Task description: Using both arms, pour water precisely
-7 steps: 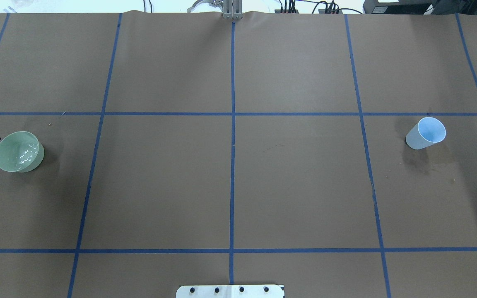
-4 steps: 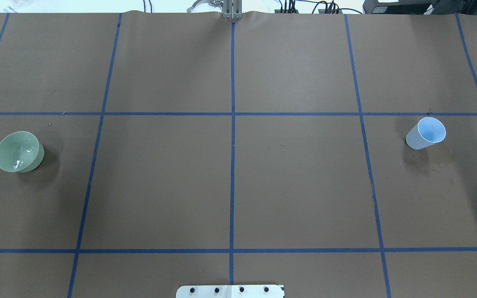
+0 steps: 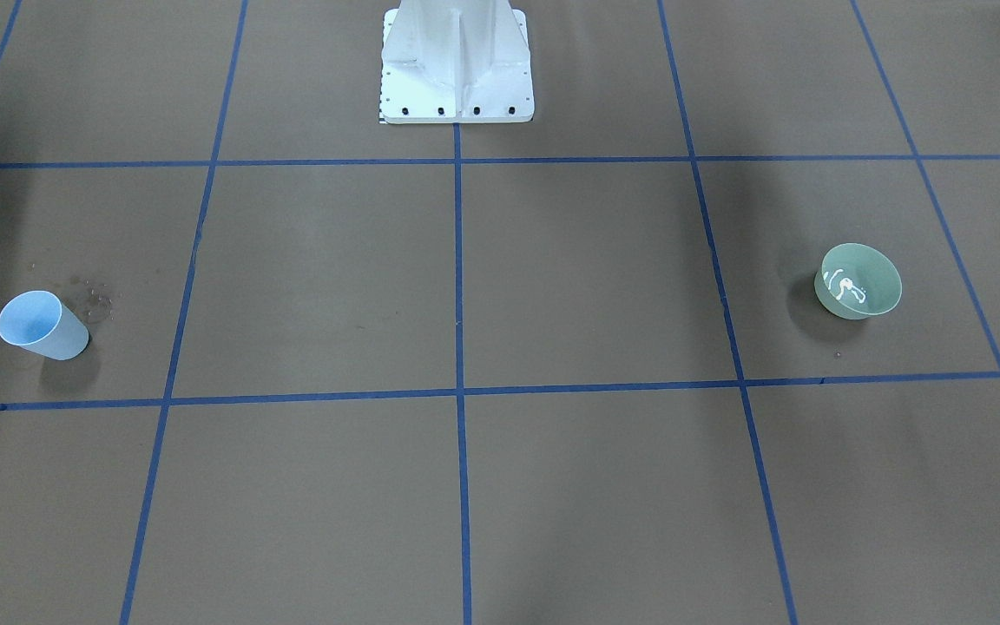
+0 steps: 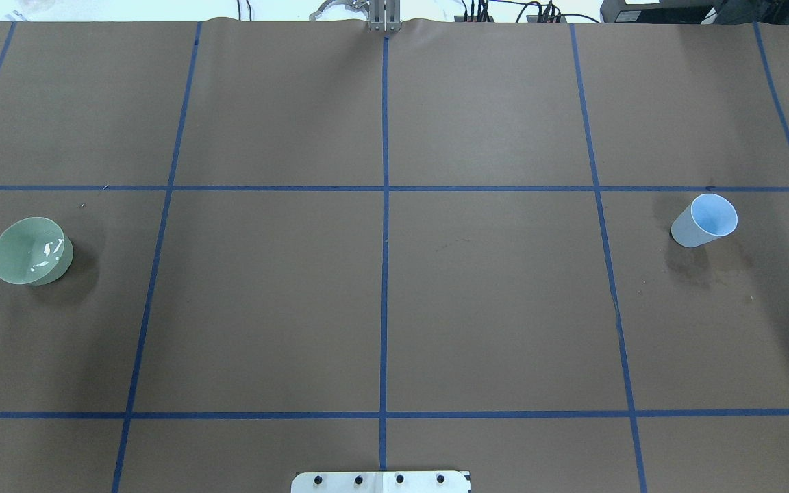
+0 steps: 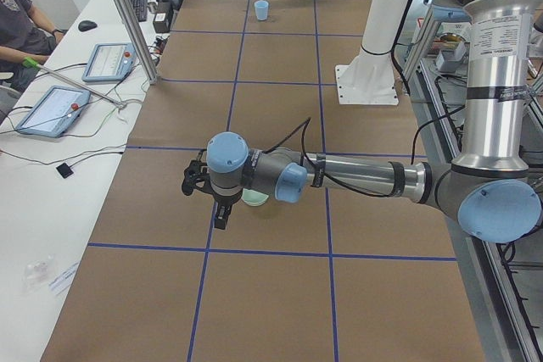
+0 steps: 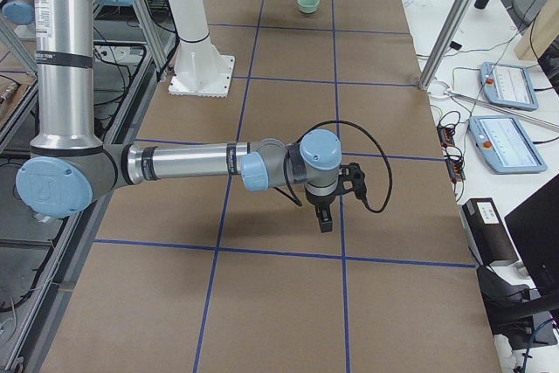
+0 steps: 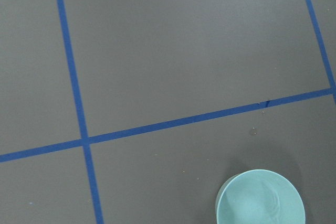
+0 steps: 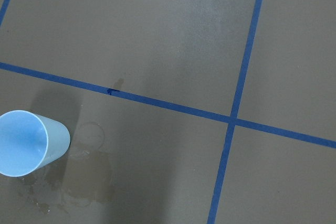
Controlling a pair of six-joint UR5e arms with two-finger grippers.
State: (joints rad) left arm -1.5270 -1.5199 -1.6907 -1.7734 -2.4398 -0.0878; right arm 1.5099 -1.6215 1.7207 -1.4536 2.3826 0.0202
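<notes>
A green bowl (image 4: 31, 251) stands at the table's left, with water (image 4: 48, 248) glinting inside it. It also shows in the front view (image 3: 858, 280) and the left wrist view (image 7: 261, 198). A light blue cup (image 4: 704, 220) stands upright at the right, and its inside looks empty in the right wrist view (image 8: 29, 142). My left arm (image 5: 365, 177) reaches over the bowl. Its gripper (image 5: 222, 216) points down just beyond the bowl, and I cannot tell if it is open. My right gripper (image 6: 323, 216) hangs low on the far end of the right arm (image 6: 183, 163), and its state is unclear too.
Wet stains (image 8: 79, 182) lie on the brown paper beside the cup. The white pedestal (image 3: 457, 61) stands at the robot's side of the table. An operator (image 5: 17, 23), tablets (image 5: 51, 109) and a metal post (image 5: 127, 14) are along the far edge.
The black part of the left gripper and its cable at the overhead view's left edge beside the bowl has moved out of view. The rippling water in the bowl has calmed.
</notes>
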